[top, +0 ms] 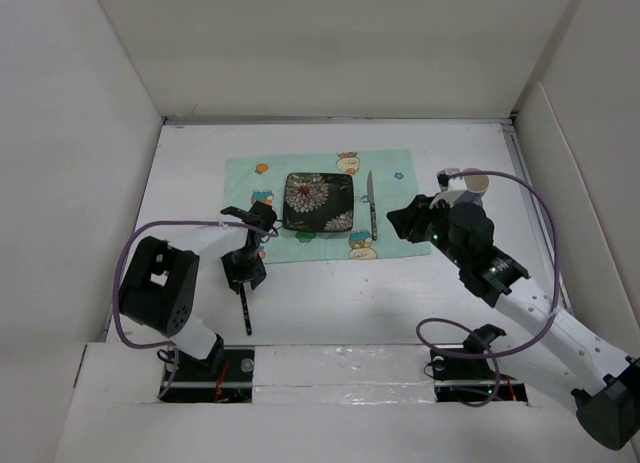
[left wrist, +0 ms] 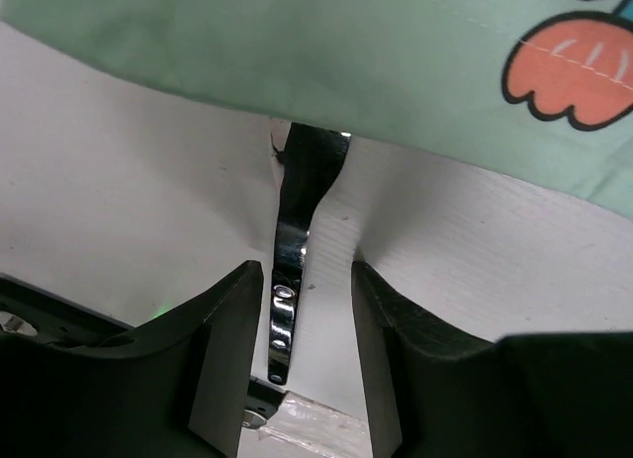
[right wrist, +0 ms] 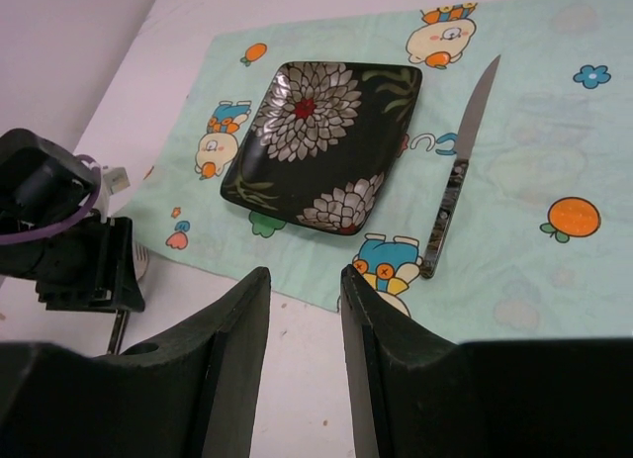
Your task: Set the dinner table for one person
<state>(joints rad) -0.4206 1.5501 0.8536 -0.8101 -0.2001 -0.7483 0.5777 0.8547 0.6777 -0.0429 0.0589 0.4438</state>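
A black square plate with white flowers (top: 318, 201) (right wrist: 326, 141) sits on a mint-green cartoon-print placemat (top: 400, 173) (right wrist: 534, 161) on the white dinner table (top: 450, 303). A knife (top: 372, 205) (right wrist: 457, 181) lies on the mat right of the plate. A shiny fork (top: 245, 313) (left wrist: 287, 270) lies on the table, its head at the mat's front left edge. My left gripper (top: 245, 275) (left wrist: 307, 275) is open and straddles the fork's handle with gaps on both sides. My right gripper (top: 405, 221) (right wrist: 304, 275) is open and empty high up by the mat's right edge.
White panels (top: 80, 133) wall the table on the left, back and right. Purple cables (top: 125, 273) loop beside both arms. The left arm's wrist (right wrist: 59, 240) shows at the left of the right wrist view.
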